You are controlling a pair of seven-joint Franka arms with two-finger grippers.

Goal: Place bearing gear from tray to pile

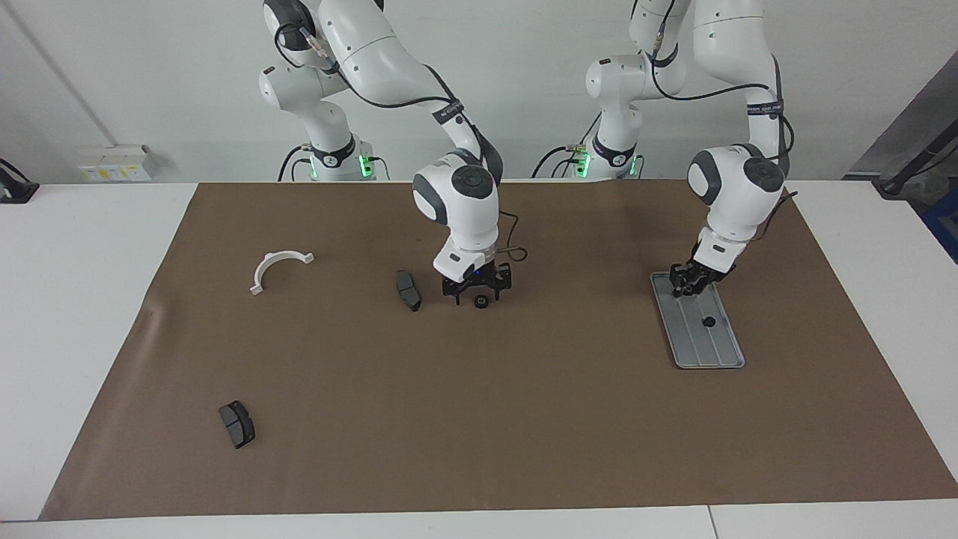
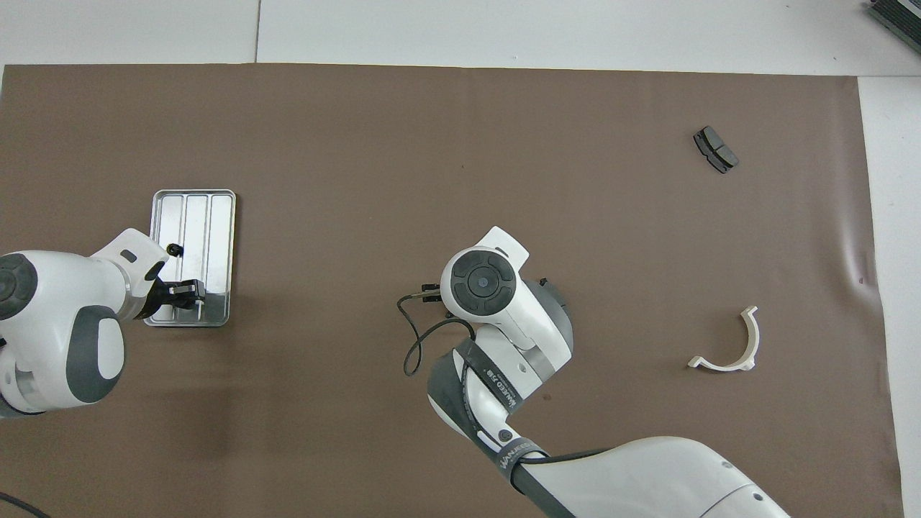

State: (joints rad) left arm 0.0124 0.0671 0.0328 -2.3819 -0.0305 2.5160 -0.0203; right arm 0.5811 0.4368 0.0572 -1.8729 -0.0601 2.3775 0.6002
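- Two dark brake pads lie on the brown mat (image 1: 524, 419). One pad (image 1: 236, 424) is far from the robots, toward the right arm's end of the tabletop (image 1: 75, 299). It also shows in the overhead view (image 2: 715, 150).
- One white half-ring bracket (image 1: 281, 267) lies nearer the robots than that pad and well apart from it. It is seen from above at (image 2: 734, 345).
- The second pad (image 1: 408, 290) lies mid-mat, near the right tool.
- The right tool (image 1: 477, 290) hangs low over a loose gear (image 1: 481, 302), a small black ring on the mat, with its links splayed to either side. It is spread wide, but I cannot tell whether it touches the gear. From above, the arm's wrist hides that.
- The left tool (image 1: 690, 284) is down at the near end of the tray (image 1: 722, 355), inside its rim. It is seen from above at (image 2: 188, 295). I cannot tell whether it is spread or pinching anything.
- The ridged silver tray (image 2: 216, 216) sits toward the left arm's end of the mat.
- One tray gear (image 1: 708, 321) rests about mid-tray, farther from the robots than the left tool and clear of it (image 2: 173, 250).
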